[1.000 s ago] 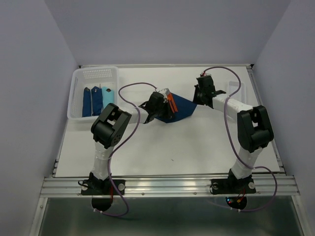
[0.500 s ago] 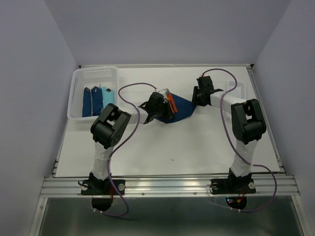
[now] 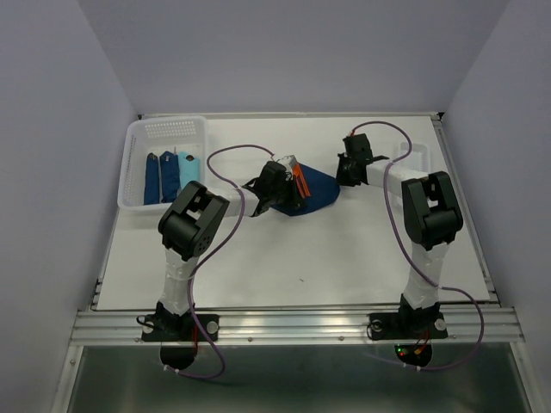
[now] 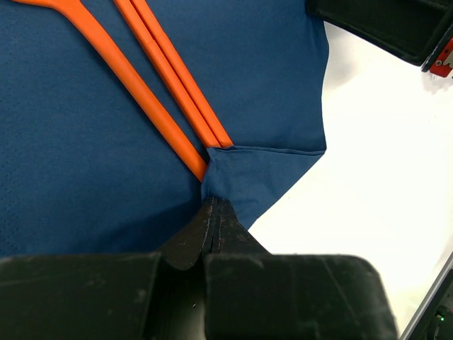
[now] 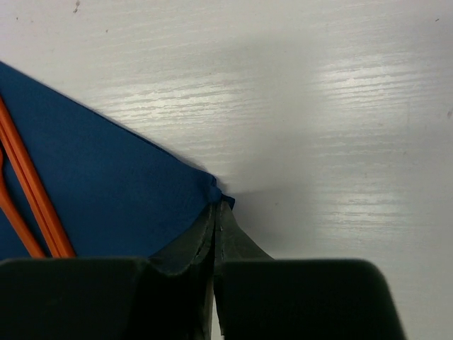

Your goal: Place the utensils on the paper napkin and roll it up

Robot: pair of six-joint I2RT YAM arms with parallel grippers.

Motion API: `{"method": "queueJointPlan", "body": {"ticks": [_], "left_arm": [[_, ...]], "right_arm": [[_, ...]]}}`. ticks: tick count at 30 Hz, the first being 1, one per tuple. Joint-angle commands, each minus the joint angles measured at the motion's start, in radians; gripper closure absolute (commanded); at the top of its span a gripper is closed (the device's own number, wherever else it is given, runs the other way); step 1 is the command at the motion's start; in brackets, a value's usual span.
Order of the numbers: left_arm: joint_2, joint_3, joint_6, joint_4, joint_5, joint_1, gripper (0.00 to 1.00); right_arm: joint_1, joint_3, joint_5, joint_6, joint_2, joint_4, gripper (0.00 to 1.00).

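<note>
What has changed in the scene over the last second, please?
The right arm drew its elbow in towards the left, and the right claw now pinches the right corner of the paper napkin. The left claw stayed clamped on a napkin corner folded over the ends of the orange utensils. The napkin, utensils and basket did not move.

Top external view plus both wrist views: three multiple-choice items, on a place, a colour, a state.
1. Where is the white perforated plastic basket? A far left of the white table; B far right; C between the arm bases.
2. Colour of the thin utensils on the dark navy paper napkin? A green; B orange; C white.
3. The right gripper is: A open; B shut on the basket; C shut on a napkin corner.
Answers: 1 A, top view; 2 B, left wrist view; 3 C, fingertips pinch the corner.
</note>
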Motion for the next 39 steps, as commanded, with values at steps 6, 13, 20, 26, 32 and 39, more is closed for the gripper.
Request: {"method": "queueJointPlan", "body": {"ticks": [6,13,20,26,32,39], "left_arm": [[-0.038,-0.025,0.083,-0.136,-0.020,0.006,1.00],[-0.040,-0.022,0.091,-0.145,-0.019,0.006,1.00],[-0.031,-0.022,0.088,-0.145,-0.013,0.006,1.00],[-0.031,-0.026,0.089,-0.145,-0.014,0.006,1.00],[-0.026,-0.028,0.088,-0.144,-0.011,0.006,1.00],[-0.020,-0.031,0.086,-0.142,-0.010,0.006,1.00]], "right_arm": [[0.001,-0.049,-0.055,-0.011,-0.115,0.005,0.99],[0.038,-0.103,-0.113,0.007,-0.197,0.007,0.99],[0.110,-0.081,-0.147,0.027,-0.219,0.007,0.99],[0.165,-0.037,-0.160,0.038,-0.189,0.010,0.99],[0.197,0.005,-0.177,0.058,-0.171,0.014,0.99],[0.206,0.037,-0.210,0.084,-0.137,0.030,0.99]]}}
